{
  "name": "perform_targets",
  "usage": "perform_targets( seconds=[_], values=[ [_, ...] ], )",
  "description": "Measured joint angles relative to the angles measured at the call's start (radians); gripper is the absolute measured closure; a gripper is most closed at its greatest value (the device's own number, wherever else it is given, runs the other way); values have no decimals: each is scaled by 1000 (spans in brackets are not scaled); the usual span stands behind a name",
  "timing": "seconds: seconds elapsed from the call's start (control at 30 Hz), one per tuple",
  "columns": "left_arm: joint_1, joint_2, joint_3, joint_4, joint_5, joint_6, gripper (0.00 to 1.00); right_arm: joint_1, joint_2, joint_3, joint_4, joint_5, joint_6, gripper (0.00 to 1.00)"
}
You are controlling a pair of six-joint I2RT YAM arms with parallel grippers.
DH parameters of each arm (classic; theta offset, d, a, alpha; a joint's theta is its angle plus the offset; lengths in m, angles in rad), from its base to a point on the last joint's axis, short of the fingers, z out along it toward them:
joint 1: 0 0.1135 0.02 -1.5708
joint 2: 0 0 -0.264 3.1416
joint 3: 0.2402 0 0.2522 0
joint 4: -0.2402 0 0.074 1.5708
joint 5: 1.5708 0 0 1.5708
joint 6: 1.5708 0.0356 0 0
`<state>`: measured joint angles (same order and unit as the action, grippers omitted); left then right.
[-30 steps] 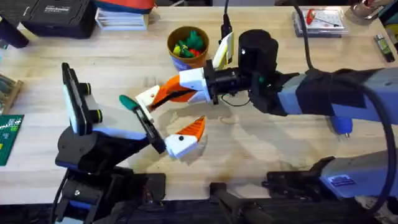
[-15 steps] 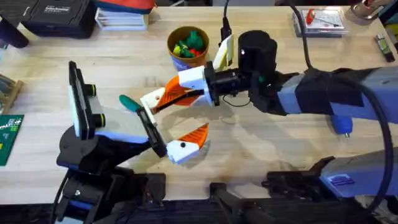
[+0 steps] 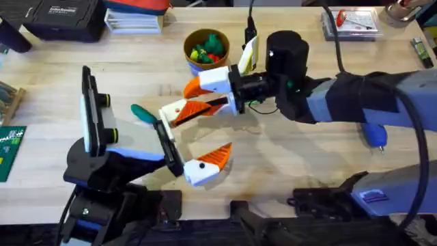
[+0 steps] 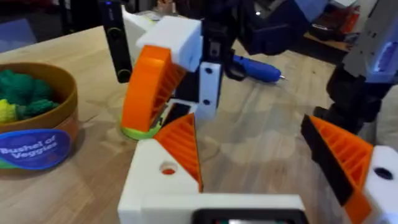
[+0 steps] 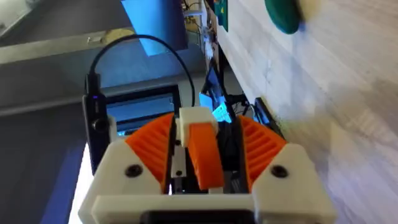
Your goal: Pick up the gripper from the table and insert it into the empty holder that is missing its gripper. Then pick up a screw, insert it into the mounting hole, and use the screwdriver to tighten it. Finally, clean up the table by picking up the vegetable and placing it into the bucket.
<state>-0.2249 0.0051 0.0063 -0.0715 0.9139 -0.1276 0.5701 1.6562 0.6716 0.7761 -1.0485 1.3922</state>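
The right claw (image 3: 188, 101) had opened around the gripper piece (image 3: 172, 110), and the wrist view confirmed it: the orange pad (image 5: 204, 155) stood with gaps on both sides between the two ribbed fingers. Over the last second that claw had tipped and drifted a touch toward the upper right of the overhead frame, while the left claw (image 3: 186, 149) stood spread wide and had slid down and right, its black holder (image 3: 166, 141) already carrying the piece. So the two were joined just left of centre, piece in slot. It sat in the holder, so the insertion looked done. The vegetable (image 3: 142, 113) lay on the table just left of the holder. The bucket (image 3: 194, 66) sat at upper centre, and the screwdriver (image 3: 375, 136) was at far right.
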Motion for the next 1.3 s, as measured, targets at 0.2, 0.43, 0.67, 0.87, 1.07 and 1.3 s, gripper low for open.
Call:
perform_targets(
  seconds=[0.2,0.43,0.67,0.87,1.07,1.3],
  values=[
    [-2,0,0,-1,17,0,15,-18,0,0,0,-5,4,424],
    [-2,0,0,-1,21,0,15,-63,0,0,0,-5,-3,220],
    [-2,0,0,-1,27,0,15,-159,0,0,1,22,-51,10],
    [-2,0,0,-1,29,0,15,-214,0,0,0,27,-138,10],
    [-2,0,0,-1,30,0,16,-230,0,0,-3,43,-255,8],
    [-2,0,0,-1,30,0,15,-230,-4,69,-193,97,-398,8]
  ],
)
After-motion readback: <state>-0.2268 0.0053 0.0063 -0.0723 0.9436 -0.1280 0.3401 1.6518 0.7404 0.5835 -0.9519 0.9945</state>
